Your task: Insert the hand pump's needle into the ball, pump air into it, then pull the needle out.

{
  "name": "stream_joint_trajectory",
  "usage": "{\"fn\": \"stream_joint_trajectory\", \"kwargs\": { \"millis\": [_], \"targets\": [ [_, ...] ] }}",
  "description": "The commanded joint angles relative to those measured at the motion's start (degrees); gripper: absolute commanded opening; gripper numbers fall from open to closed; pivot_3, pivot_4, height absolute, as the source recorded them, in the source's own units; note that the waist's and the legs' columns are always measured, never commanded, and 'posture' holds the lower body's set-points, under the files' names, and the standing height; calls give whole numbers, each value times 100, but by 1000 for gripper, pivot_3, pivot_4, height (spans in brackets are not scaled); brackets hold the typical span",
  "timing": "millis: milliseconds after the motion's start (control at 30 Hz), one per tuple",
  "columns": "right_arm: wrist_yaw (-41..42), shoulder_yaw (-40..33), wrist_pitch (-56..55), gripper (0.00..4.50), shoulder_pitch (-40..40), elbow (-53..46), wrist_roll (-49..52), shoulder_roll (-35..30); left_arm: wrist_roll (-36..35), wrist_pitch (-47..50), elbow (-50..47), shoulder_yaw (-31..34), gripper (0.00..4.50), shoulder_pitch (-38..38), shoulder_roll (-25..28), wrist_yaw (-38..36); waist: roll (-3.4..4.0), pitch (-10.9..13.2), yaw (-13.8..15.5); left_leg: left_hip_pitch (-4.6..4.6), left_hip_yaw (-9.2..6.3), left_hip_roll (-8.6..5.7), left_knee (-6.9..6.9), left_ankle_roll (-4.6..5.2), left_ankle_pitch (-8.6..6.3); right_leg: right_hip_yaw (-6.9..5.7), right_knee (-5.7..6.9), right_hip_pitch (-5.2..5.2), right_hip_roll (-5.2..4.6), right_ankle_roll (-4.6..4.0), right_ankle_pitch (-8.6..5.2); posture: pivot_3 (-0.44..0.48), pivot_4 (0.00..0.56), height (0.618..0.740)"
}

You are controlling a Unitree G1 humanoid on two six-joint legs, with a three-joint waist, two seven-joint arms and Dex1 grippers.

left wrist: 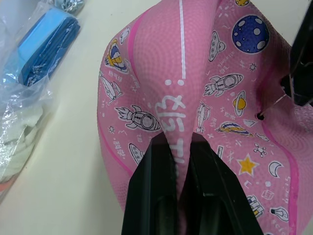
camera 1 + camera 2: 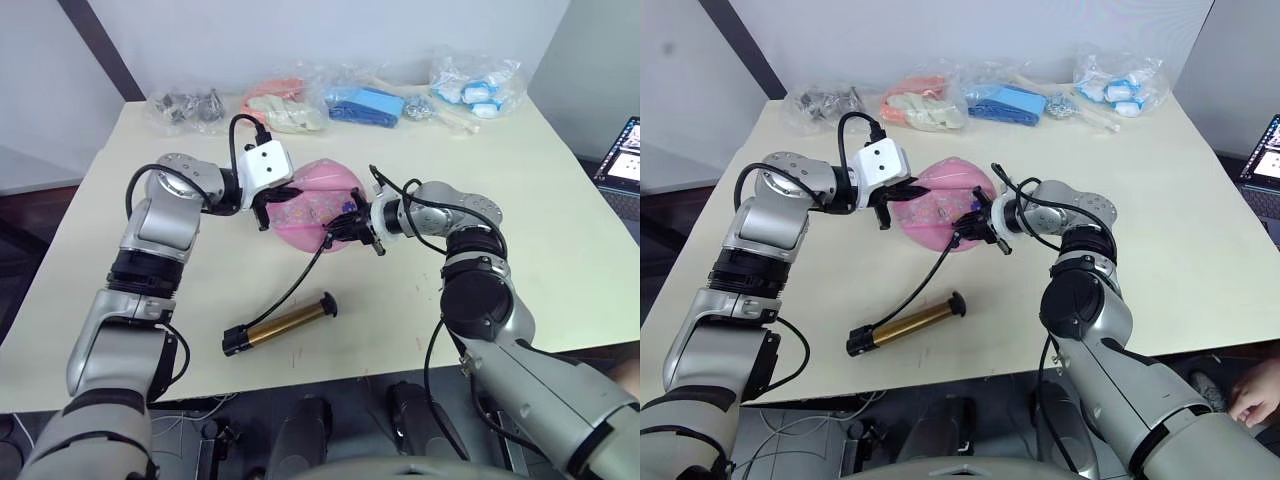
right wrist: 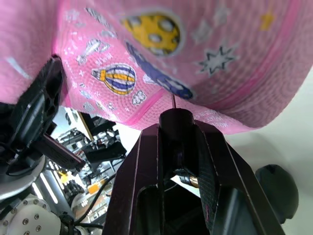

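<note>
The pink ball is held up, flattish and creased, over the table's middle. My left gripper is shut on a raised fold of it; the left wrist view shows both black fingers pinching that fold of the ball. From the ball's right, my right gripper is shut on the black hose tip, and the needle points up against the ball, its tip at the rubber. The hand pump, gold barrel, lies loose near the front edge, its hose running up to the right gripper.
Several clear bags of blue, orange and white items line the table's far edge. A laptop sits off the right side. A person's hand shows at the lower right. The table is bare right of the arms.
</note>
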Motion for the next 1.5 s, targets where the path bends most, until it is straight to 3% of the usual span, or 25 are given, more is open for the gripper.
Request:
{"fn": "stream_joint_trajectory", "kwargs": {
  "millis": [33, 333, 600, 1000, 1500],
  "targets": [
    [-248, -67, -543, 341, 78, -614, 457, 574, -79, -15, -198, -80, 45, 98, 39, -198, 0, 0, 8, 0, 2, 0, 0, 0, 0, 0, 0, 0, 0, 0, 0, 0, 150, 740],
    [-590, 528, -737, 341, 202, -945, 1026, 926, -105, 4, -206, -101, 45, 105, 47, -212, 1, 1, -8, -8, 3, 0, -3, 0, 0, -2, -7, -3, 0, 0, 0, 0, 150, 740],
    [-562, 1200, -576, 341, 559, -1044, 1136, 804, -179, 207, -228, -68, 45, 144, 41, -165, 1, 1, -7, -10, 3, 0, -4, 0, 0, -2, -8, -4, 0, 0, 0, 0, 150, 740],
    [49, 2136, -502, 341, 882, -984, 1031, 518, -367, 825, -135, -70, 45, 147, 10, -160, 1, 1, -18, -7, 3, 0, -3, 1, 0, -2, -7, -3, 2, 0, -1, 0, 150, 740],
    [709, 2573, -832, 341, 727, -528, 737, 241, -285, 800, -60, -196, 45, 238, -27, -185, 1, 0, -80, 2, 2, 1, -3, 1, 0, -1, -2, -1, 3, 0, 0, 0, 150, 740]
  ]
}}
